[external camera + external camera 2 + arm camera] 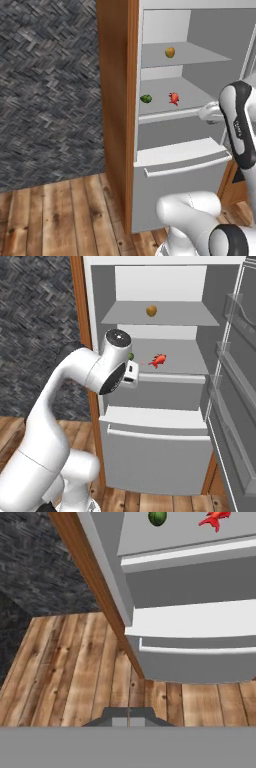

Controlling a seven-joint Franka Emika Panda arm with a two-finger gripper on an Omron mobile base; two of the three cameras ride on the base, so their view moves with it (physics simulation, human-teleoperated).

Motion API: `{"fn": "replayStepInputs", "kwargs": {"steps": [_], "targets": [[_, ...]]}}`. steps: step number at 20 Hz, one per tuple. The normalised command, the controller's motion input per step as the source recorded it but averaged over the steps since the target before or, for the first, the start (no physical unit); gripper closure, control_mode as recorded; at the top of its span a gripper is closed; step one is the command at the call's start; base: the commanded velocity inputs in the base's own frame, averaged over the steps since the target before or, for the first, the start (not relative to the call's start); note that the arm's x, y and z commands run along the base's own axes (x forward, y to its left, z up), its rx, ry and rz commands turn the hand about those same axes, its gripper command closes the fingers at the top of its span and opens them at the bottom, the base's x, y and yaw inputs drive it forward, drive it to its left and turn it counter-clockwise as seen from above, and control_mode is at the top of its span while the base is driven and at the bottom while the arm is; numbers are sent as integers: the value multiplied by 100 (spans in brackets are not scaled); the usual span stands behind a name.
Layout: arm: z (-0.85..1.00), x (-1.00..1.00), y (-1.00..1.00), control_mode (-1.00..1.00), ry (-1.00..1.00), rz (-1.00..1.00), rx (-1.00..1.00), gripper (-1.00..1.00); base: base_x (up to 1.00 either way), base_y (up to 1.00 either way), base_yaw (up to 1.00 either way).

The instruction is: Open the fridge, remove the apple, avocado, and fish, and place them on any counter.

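The fridge (175,197) stands open, its door (235,386) swung out to the right. The yellow apple (170,52) (151,310) sits on the upper shelf. One shelf lower lie the dark green avocado (146,98) (157,517) at the left and the red-orange fish (173,98) (158,360) (215,519) to its right. My gripper (129,718) is shut and empty, held in front of that lower shelf's front edge and tilted down toward the floor. In the right base view the arm covers most of the avocado. The counter is out of view.
An orange-brown wood panel (117,100) frames the fridge's left side, next to a dark herringbone wall (50,90). A closed lower drawer (155,456) with a bar handle juts out under the shelves. Wooden floor (75,672) lies below.
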Motion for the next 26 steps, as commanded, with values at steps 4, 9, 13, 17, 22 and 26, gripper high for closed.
{"fn": "replayStepInputs", "kwargs": {"steps": [4,9,13,17,22,26], "targets": [[0,-16,69,-100,0,0,-6,100,0,0,0],[0,-6,57,-100,0,0,-1,100,0,0,0],[0,-3,50,-100,0,0,-5,100,0,0,0],[0,-15,10,-100,0,-2,-2,100,0,0,0],[12,-39,0,-100,0,-17,-1,100,0,0,0],[4,-36,0,-100,-1,-22,-4,100,0,0,0]]}}
